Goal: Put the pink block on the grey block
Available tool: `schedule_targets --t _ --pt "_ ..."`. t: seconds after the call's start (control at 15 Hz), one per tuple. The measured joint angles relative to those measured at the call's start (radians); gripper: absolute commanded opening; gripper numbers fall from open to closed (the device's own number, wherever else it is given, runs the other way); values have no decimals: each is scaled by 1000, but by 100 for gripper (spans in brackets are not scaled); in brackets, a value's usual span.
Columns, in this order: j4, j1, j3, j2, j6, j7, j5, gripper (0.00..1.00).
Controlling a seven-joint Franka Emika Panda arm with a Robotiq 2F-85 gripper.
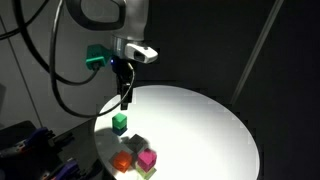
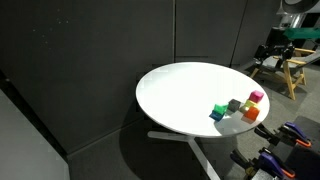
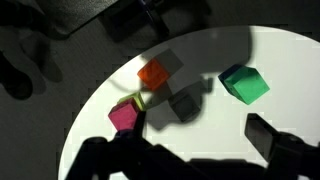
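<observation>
The pink block [image 3: 123, 116] seems to rest on a yellow-green cube [image 3: 138, 100] near the table's edge, and shows in both exterior views [image 1: 147, 157] [image 2: 256, 97]. The grey block [image 3: 185, 105] stands on the table just beside it, also seen in both exterior views [image 1: 135, 144] [image 2: 234, 105]. My gripper [image 3: 200, 130] is open and empty. It hangs well above the table [image 1: 125, 95], over the area near the green cube and apart from all the blocks.
An orange cube [image 3: 153, 73] [image 1: 122, 160] and a green cube [image 3: 245, 83] [image 1: 120, 122] stand close to the grey block. All of them sit on a round white table [image 1: 200, 120] [image 2: 180, 90], near its edge. Dark walls surround it.
</observation>
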Motion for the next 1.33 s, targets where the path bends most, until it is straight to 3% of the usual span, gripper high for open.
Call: schedule_targets --t 1.33 --pt "-22 -3 -33 81 47 0 -28 100"
